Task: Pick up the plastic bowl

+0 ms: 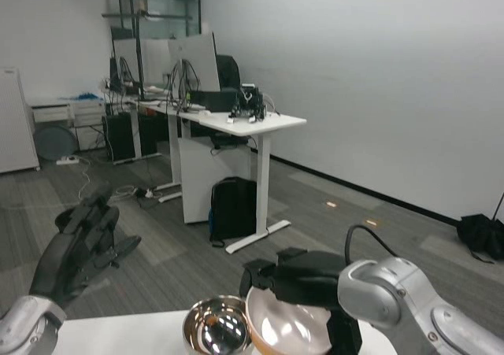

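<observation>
The bowl point(287, 323), pale and orange-rimmed, sits at the near edge of the picture on the white bench point(118, 333), cut off by the bottom of the frame. The right hand point(303, 280) lies over its far and right rim, its dark fingers point(256, 276) curled at the edge; whether they actually grip the bowl I cannot tell, since the contact is hidden. Touching the bowl on its left is a shiny metal bowl point(215, 327), also cropped by the bottom edge. The left hand point(83, 241) is raised above the bench's left end, well apart from both bowls, fingers apart and holding nothing. Farther off, a white desk point(252, 123) with monitors point(193, 56) stands on the grey carpet, a black backpack point(232, 208) leaning at its foot, and a black bag point(482, 235) lies by the far right wall.
</observation>
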You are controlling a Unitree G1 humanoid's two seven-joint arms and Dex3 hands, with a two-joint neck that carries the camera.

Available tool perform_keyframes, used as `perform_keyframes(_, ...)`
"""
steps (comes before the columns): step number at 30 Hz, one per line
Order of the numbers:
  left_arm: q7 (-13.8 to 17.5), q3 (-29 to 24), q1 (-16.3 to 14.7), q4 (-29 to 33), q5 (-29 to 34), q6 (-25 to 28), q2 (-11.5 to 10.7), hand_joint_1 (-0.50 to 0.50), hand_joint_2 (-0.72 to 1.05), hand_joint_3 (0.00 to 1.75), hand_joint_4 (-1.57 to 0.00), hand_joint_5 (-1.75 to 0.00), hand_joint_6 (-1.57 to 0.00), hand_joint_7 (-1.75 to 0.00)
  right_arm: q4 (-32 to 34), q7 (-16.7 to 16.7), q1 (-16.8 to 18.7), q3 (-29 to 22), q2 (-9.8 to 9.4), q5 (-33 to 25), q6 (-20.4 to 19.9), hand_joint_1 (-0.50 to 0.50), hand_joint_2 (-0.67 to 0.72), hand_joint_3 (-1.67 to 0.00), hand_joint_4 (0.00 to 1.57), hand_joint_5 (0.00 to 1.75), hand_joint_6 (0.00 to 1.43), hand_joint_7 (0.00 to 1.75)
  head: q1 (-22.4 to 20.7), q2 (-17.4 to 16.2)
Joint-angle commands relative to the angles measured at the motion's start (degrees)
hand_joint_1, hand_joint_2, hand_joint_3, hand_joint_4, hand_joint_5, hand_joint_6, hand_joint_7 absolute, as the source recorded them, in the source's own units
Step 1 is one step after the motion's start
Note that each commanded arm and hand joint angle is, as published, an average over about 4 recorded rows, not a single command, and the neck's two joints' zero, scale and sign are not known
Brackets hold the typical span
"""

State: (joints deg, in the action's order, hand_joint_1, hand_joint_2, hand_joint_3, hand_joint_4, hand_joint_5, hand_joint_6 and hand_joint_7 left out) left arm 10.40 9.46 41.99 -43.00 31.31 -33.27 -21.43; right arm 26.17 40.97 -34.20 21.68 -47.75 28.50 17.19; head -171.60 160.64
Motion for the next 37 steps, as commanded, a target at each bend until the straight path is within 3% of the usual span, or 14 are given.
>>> perform_keyframes(1, 0.2, 0.0, -1.2, 0.8, 0.9, -0.3, -1.0, -0.5, 0.87, 0.09, 0.0, 0.0, -0.08, -0.07, 0.3, 0.2, -0.8, -1.1, -0.72, 0.5, 0.0, -0.43, -0.6, -1.43, 1.11, 1.45, 1.26, 1.12, 0.0, -1.3)
perform_keyframes(7, 0.2, -0.2, -1.9, 2.0, 1.2, -0.3, -1.1, -0.5, 0.87, 0.09, 0.0, 0.0, -0.08, -0.07, 0.3, 0.3, 0.6, -1.9, -0.15, 0.6, -0.2, -0.42, -0.6, -1.43, 1.11, 1.45, 1.26, 1.12, 0.3, -2.0)
perform_keyframes(11, 0.2, -0.5, -2.0, 2.4, 1.2, -0.3, -1.2, -0.5, 0.87, 0.09, 0.0, 0.0, -0.08, -0.07, 0.3, 0.3, 1.0, -2.4, 0.01, 0.7, -0.4, -0.46, -0.6, -1.43, 1.13, 1.36, 1.26, 1.12, 0.1, -2.7)
perform_keyframes(16, 0.2, -0.5, -2.1, 2.4, 1.3, -0.3, -1.2, -0.5, 0.87, 0.09, 0.0, 0.0, -0.08, -0.07, 0.2, 0.3, 1.2, -2.6, -0.02, 0.7, -0.6, -0.42, -0.6, -1.43, 1.11, 1.45, 1.26, 1.12, -0.1, -3.2)
perform_keyframes(33, 0.3, -0.6, -1.0, 1.2, 1.2, -0.3, -0.9, -0.5, 0.87, 0.09, 0.0, 0.0, -0.08, -0.07, -0.9, 0.2, 1.2, -3.6, 0.29, 0.7, -1.0, -0.42, -0.6, -1.43, 1.14, 1.45, 1.26, 1.12, -0.5, -4.6)
perform_keyframes(37, 0.2, -0.6, -0.7, 0.8, 1.2, -0.3, -0.8, -0.5, 0.87, 0.09, 0.0, 0.0, -0.08, -0.07, -1.2, 0.2, 1.2, -3.7, 0.44, 0.7, -1.2, -0.43, -0.6, -1.43, 1.14, 1.36, 1.26, 1.12, -0.5, -4.9)
